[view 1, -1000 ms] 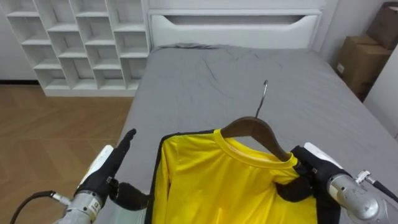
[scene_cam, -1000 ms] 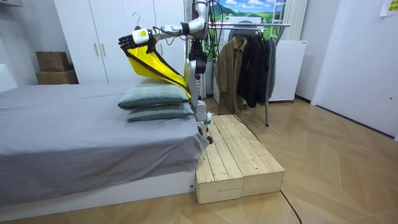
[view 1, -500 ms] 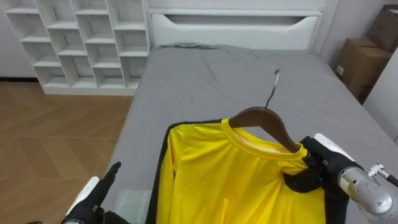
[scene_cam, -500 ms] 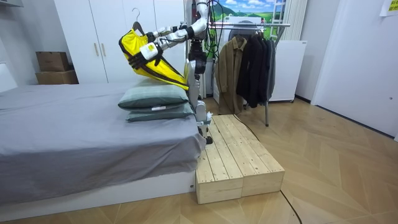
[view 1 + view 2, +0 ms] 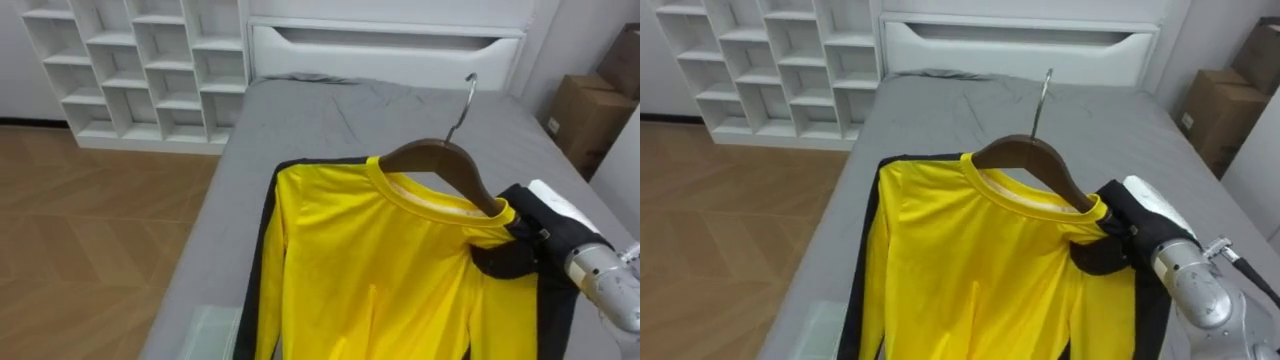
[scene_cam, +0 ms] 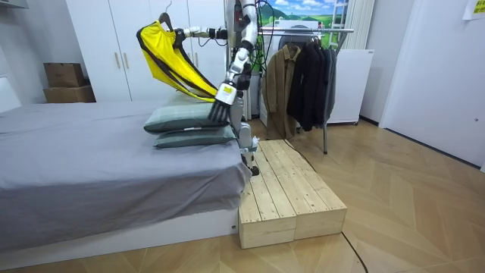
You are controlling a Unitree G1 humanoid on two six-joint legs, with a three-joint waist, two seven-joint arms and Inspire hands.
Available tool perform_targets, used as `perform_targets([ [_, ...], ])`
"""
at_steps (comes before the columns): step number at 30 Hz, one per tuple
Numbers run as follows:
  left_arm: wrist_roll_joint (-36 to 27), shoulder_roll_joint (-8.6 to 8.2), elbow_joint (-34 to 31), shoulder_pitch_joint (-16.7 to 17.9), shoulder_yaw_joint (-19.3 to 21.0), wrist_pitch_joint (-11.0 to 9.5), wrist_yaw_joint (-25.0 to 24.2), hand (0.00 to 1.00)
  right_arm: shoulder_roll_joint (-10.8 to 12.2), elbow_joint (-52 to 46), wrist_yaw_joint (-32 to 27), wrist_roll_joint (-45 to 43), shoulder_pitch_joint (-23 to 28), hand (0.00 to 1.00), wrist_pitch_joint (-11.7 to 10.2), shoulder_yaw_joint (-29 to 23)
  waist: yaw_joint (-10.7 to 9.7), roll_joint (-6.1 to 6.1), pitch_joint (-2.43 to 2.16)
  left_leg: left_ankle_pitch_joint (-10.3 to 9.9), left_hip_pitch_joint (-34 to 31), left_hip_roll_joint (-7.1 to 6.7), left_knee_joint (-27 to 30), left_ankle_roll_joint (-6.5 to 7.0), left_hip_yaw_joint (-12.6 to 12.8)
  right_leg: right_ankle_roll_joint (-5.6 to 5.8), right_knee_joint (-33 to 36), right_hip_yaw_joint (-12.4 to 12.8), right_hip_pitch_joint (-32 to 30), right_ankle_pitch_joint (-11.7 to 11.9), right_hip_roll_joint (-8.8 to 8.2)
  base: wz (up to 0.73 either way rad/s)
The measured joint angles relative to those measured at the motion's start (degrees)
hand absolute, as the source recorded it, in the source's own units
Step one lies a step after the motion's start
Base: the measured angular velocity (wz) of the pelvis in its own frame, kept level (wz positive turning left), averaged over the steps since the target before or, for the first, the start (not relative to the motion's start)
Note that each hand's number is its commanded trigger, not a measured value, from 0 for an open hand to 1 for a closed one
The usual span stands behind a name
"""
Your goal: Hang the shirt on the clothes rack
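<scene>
A yellow shirt (image 5: pixel 380 260) with black side panels hangs on a wooden hanger (image 5: pixel 440 160) whose metal hook (image 5: pixel 462 105) points up. My right hand (image 5: pixel 515 255) is shut on the hanger's right end through the shirt's shoulder. In the room view that arm holds the shirt (image 6: pixel 170 64) high above the bed. My left hand (image 6: pixel 220 111) hangs low by the pillows with straight fingers and holds nothing. I stand on a wooden platform (image 6: pixel 288 197) at the bed's end, facing the bed.
The grey bed (image 5: pixel 330 120) stretches ahead to a white headboard. White cubby shelves (image 5: pixel 140 70) stand at the left and cardboard boxes (image 5: pixel 590 110) at the right. Two pillows (image 6: pixel 186 125) lie by my legs. Behind me stands a clothes rack (image 6: pixel 311 30) with dark coats (image 6: pixel 303 76).
My left arm has dropped from beside the shirt to my side. The right hand has lifted the hanger and shirt higher over the bed.
</scene>
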Motion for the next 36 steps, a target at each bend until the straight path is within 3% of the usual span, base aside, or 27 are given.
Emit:
perform_targets([
  [6, -0.78, -0.01, 6.49, 3.31, 0.35, 0.05, 3.47, 0.00, -0.14, -1.37, -1.18, 0.36, 3.46, 1.00, 0.82, 0.31, 2.29, 0.11, 0.09, -0.11, 0.00, 0.06, 0.04, -0.05, 0.03, 0.00, 0.14, -0.01, 0.00, 0.00, 0.06, 0.01],
  [13, -1.44, -0.23, 8.89, 5.81, 0.01, 0.57, 5.05, 0.00, -1.31, -1.64, -1.75, 4.28, 3.88, 1.00, 0.81, 0.25, 2.54, -0.97, 0.65, -0.12, -0.10, -0.21, 0.29, -0.06, -0.81, -0.02, -0.05, -0.35, 0.53, -0.44, -0.06, 0.07],
  [23, -1.03, -0.61, 8.72, 3.24, -0.11, 0.60, 5.43, 0.00, -1.86, -5.47, -3.83, 4.28, 4.14, 1.00, 0.60, 0.21, 0.88, -1.08, 0.66, -0.24, -1.37, -0.40, 0.52, 0.02, -1.64, 0.05, -0.18, -1.69, -0.20, -0.48, -0.36, 0.04],
  [30, -1.10, -2.20, 8.55, 1.57, -2.72, 0.58, 5.79, 0.00, -1.73, -7.86, -3.85, 4.26, 4.59, 1.00, 0.59, 0.26, 0.65, -1.23, 0.67, -0.26, -1.02, -0.30, 0.40, 0.04, -1.17, 0.06, -0.08, -1.28, -0.11, -0.49, -0.33, -0.03],
  [36, -1.12, -2.53, 8.29, 2.22, -6.26, 0.66, 6.00, 0.00, -1.62, -8.24, -4.15, 4.26, 7.29, 1.00, 0.60, 0.57, 1.11, -1.83, 0.75, -0.90, -0.31, -0.02, 0.61, 0.24, 0.52, 0.10, 0.12, -0.13, -0.03, -0.64, -0.38, -0.13],
])
